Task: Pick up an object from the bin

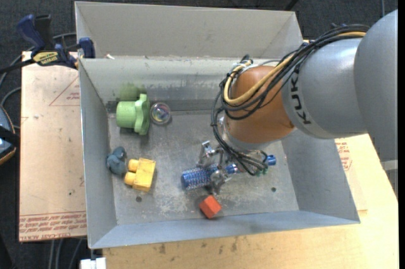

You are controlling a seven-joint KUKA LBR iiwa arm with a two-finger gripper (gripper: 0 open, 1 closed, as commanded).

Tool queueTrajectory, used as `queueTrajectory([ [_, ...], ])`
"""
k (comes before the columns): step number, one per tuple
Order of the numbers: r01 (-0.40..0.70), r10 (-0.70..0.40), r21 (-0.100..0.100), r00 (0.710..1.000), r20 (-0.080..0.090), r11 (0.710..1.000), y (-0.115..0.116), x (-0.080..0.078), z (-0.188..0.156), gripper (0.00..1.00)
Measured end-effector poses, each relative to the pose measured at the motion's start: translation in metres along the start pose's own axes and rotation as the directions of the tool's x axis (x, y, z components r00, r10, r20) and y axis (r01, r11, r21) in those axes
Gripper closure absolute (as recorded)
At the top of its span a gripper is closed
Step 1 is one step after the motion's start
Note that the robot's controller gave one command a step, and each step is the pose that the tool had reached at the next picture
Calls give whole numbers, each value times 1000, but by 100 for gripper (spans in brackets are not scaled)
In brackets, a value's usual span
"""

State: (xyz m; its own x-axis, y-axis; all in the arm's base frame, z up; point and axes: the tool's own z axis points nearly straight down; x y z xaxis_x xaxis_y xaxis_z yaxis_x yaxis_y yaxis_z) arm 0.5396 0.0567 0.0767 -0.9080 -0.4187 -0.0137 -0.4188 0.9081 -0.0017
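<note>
The bin point(96, 147) is dull grey sheet metal, matt on its walls, its floor scuffed and speckled with grit. In it, the green piece point(133, 114) looks like smooth plastic with a soft sheen, and the yellow block point(141, 173) is glossier plastic. The blue-grey lump point(116, 161) is dull and rubbery-looking. The small clear ball point(161, 113) gleams like glass or clear plastic. The blue piece point(196, 178) has a rough, bristly surface; the red cube point(210, 206) is matt. On the arm point(342, 90), the grey shell is smooth and satiny, and the orange cover point(256, 106) shines.
</note>
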Motion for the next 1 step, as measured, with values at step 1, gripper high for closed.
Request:
queueTrajectory([
  [1, 44, -44, 0, 999, -5, 999, 6, -7, -148, 100],
])
